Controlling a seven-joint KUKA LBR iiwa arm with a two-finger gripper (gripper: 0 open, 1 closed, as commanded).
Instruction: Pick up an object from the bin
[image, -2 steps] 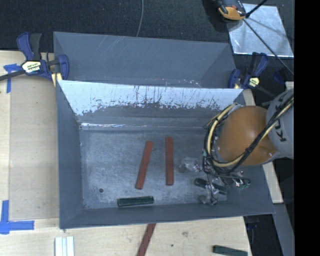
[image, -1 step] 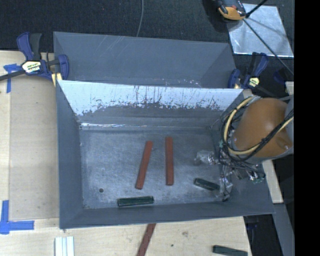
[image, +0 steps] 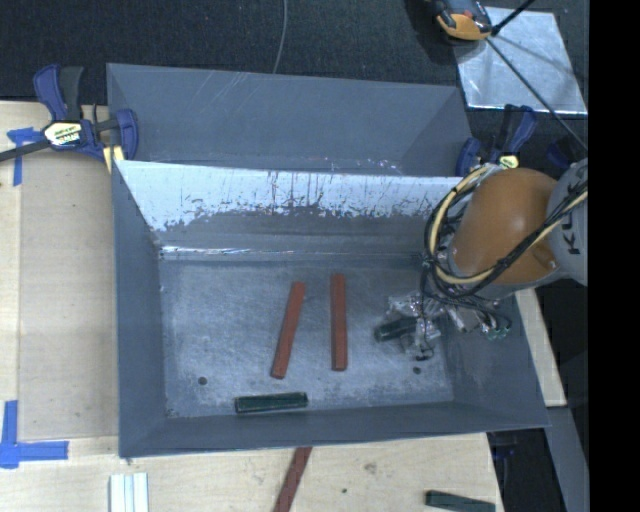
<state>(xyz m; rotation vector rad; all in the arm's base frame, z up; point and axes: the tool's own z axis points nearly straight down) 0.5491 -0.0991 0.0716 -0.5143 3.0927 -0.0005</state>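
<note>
Approach is judged to be the step in hand. The gripper is seen low over the scuffed, matte floor at the right end of the grey metal bin; whether it is clenched or released cannot be told. Nearest on its left, a straight, slim reddish-brown stick is laid flat, with a second stick tilted beside it. A dark green bar is set by the front wall. A leftward shift would be called for next.
</note>
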